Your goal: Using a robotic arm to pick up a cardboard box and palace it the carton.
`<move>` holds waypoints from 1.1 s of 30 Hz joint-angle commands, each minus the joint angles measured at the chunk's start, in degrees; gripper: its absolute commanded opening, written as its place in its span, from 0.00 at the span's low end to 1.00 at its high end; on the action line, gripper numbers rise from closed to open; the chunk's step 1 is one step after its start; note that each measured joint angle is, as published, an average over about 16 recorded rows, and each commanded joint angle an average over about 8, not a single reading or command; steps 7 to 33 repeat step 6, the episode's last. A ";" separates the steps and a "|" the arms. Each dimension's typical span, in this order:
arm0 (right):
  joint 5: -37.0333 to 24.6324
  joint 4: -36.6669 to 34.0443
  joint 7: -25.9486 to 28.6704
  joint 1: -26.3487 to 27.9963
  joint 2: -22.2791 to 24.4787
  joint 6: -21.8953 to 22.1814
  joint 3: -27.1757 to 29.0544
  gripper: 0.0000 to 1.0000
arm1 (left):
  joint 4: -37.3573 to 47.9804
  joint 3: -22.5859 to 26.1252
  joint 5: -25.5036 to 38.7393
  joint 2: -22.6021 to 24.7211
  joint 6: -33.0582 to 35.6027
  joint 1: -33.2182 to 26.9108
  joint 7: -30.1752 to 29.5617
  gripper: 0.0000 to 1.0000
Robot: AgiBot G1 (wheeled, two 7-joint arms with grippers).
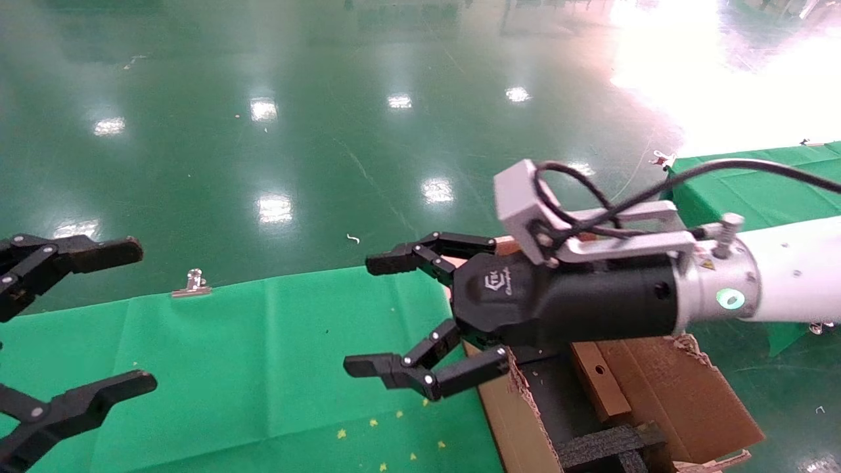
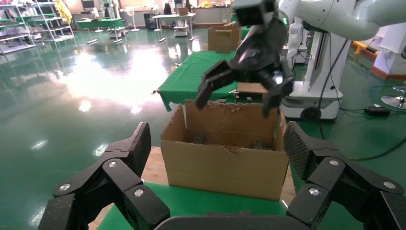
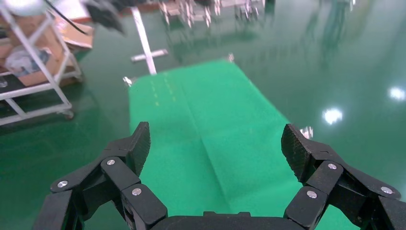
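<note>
While our right arm [image 1: 782, 276] reaches in from the right side of the head view, its gripper [image 1: 371, 315] hangs above the carton [image 1: 663, 387], out over the green cloth [image 1: 263, 355] on the table. Fingers are spread wide and we've got nothing between them; the right wrist view shows just green cloth and shiny green floor [image 3: 344, 57] past the two open pads [image 3: 136, 146].

The carton sits at the right end of the table, ragged torn flaps up, with black foam inserts [image 1: 604, 447] down inside. From the left wrist view we see it head on [image 2: 225, 163], with the right gripper [image 2: 239, 98] hovering over its top opening, clearly apart from the rim.

The cardboard box is in there already as far as we can tell: a narrow brown face with a round hole [image 1: 598, 381] leans against the inner wall of the carton beside the foam. Most of it is hidden by the gripper body.

Our left gripper [image 1: 79, 315] is parked at the left edge of the head view, above the cloth, fingers wide apart and empty too [image 2: 215, 158].

A metal clip [image 1: 192, 284] sits on the far edge of the cloth.
</note>
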 commanded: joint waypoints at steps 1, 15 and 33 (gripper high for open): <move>1.97 -0.21 -3.79 -2.58 -0.47 -1.82 3.65 1.00 | 0.00 0.00 0.00 0.00 0.00 0.00 0.00 1.00; 4.71 -0.49 -9.07 -6.17 -1.13 -4.37 8.74 1.00 | 0.00 0.00 0.00 0.00 0.00 0.00 0.00 1.00; 4.71 -0.49 -9.07 -6.17 -1.13 -4.37 8.74 1.00 | 0.00 0.00 0.00 0.00 0.00 0.00 0.00 1.00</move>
